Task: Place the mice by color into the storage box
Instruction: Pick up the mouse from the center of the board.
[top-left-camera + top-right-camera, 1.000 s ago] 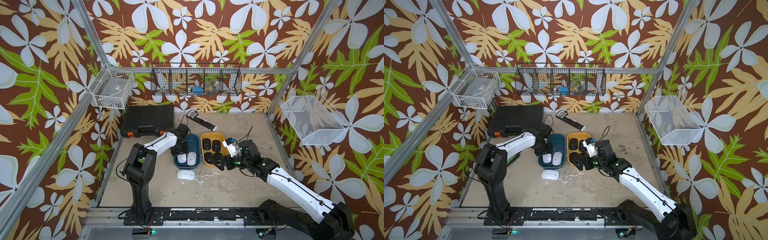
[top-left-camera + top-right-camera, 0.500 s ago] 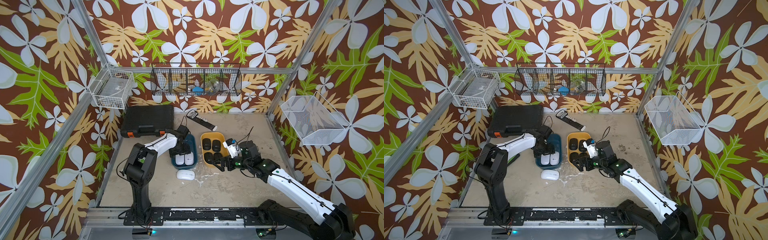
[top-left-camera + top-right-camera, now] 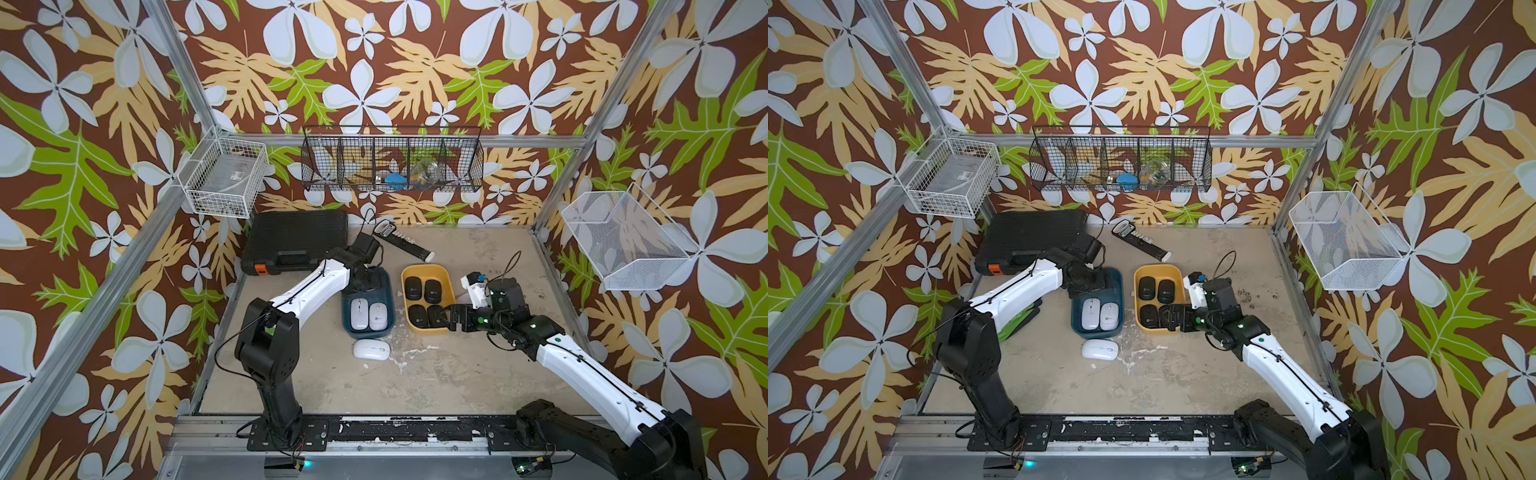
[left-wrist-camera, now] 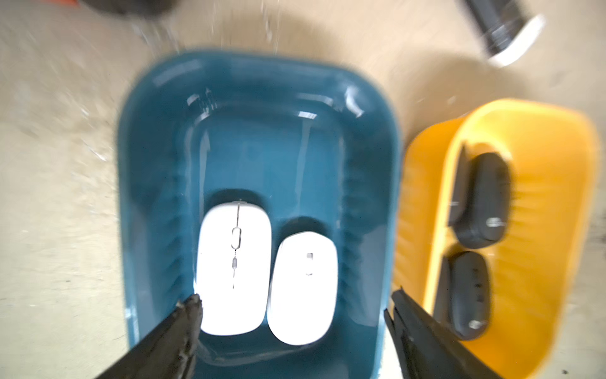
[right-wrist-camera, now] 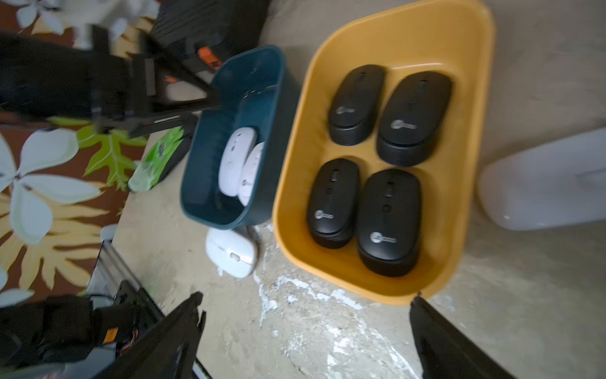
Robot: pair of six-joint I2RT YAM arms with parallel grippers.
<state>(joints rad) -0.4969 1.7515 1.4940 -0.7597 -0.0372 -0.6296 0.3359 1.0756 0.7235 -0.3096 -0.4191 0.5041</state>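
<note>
Two white mice [image 3: 359, 313] [image 4: 234, 265] lie side by side in the blue storage box [image 3: 344, 318]. My left gripper [image 3: 368, 280] [image 4: 295, 300] hangs open over that box's far half, holding nothing. A third white mouse [image 3: 371, 349] [image 5: 231, 252] lies on the table just in front of the blue box. Several black mice [image 3: 413, 288] [image 5: 388, 220] fill the yellow box [image 3: 424, 268] beside it. Open and empty, my right gripper [image 3: 446, 318] [image 5: 306, 297] sits at the yellow box's near right corner. A blurred white rounded shape [image 5: 541, 180] lies on the table to the right of the yellow box.
A black tool case [image 3: 299, 239] and a remote control [image 3: 401, 245] lie at the back of the table. A green packet [image 3: 1017, 324] lies under the left arm. Wire baskets [image 3: 392, 160] hang on the back and side walls.
My left gripper has opened wider and drawn back over the blue box, and both white mice lie free in it. The right arm has moved a little to the right.
</note>
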